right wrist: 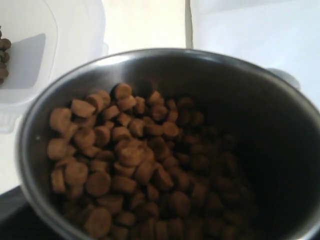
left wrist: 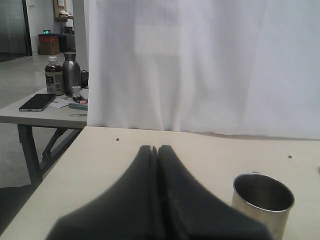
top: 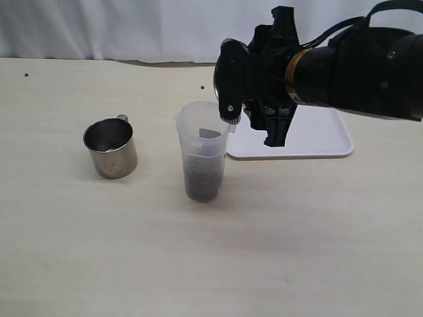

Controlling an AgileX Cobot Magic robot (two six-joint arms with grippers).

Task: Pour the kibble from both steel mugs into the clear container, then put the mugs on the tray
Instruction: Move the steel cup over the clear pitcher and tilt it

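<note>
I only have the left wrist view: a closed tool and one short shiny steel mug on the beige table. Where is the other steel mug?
Observer: The right tool holds the second short shiny steel mug in the air, close to the rim of the tall clear plastic container.
Operator: Is that mug poured out yet?
Observer: No. Small round brown kibble pellets cover much of its inside.
Operator: Anything in the container?
Observer: Yes, a dark layer of the same pellets fills its lower part.
</note>
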